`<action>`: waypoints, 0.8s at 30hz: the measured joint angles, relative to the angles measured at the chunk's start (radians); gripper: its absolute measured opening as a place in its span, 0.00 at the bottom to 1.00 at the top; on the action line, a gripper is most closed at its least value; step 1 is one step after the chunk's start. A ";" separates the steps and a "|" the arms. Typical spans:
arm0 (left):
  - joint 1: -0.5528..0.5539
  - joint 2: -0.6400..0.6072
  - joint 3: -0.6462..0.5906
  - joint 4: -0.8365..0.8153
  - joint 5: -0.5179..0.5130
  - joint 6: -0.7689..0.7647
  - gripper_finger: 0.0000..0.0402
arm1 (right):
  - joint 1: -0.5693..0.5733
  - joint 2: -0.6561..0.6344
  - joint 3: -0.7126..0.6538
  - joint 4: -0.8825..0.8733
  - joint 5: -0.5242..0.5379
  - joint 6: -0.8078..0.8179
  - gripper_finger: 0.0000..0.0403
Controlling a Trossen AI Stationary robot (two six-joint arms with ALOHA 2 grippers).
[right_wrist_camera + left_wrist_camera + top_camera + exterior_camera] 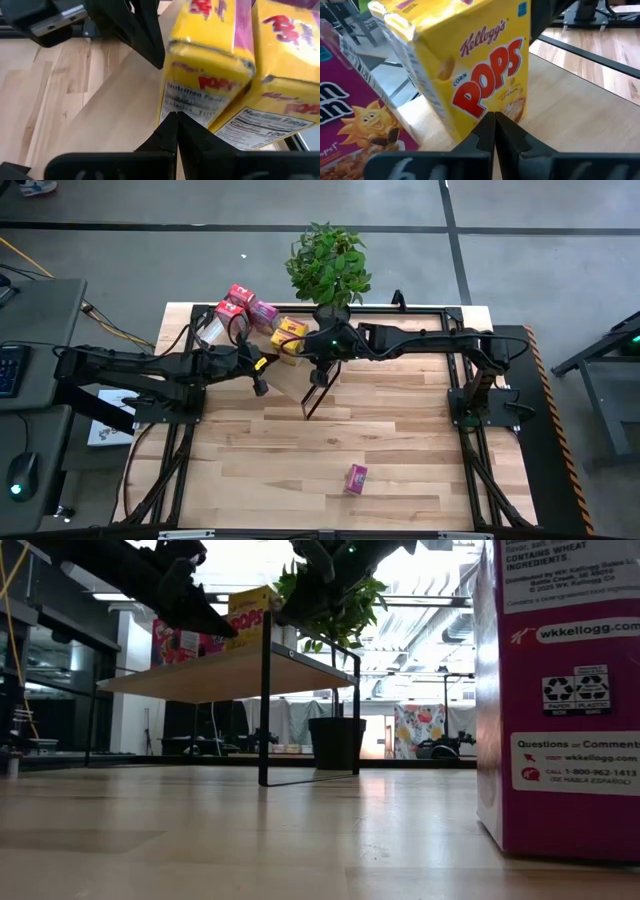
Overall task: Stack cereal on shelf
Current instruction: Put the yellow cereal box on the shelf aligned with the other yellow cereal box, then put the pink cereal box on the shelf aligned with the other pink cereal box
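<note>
The slanted light-wood shelf [285,375] stands at the table's far left on a black wire frame. On it rest red boxes [235,298], a magenta box [263,312] and yellow boxes [290,335]. In the right wrist view, two yellow boxes [207,70] [285,75] sit side by side. Another magenta box [356,478] stands on the tabletop near the near edge and looms large in the low view [560,690]. My left gripper [495,119] is shut, with its tips at a yellow box's front face [490,75]. My right gripper [176,119] is shut at a yellow box's nutrition-label side. My left gripper points its shut fingertips at the lower front face [507,107] of the yellow box standing on the shelf board; I cannot tell whether they touch it. My right gripper points its shut fingertips at the lower end of a yellow box's nutrition-label side [187,107]; I cannot tell whether it touches.
A potted green plant [328,265] stands just behind the shelf at the table's far edge. Black rails [470,395] run along the table's sides. Bare wooden tabletop [400,430] spreads across the middle and right. In the right wrist view, the left gripper's dark fingers [142,35] hang close to the same yellow box.
</note>
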 joint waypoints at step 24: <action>-0.103 -0.243 0.038 -0.153 0.187 -0.043 0.00 | 0.062 -0.151 0.001 -0.394 -0.004 0.043 0.00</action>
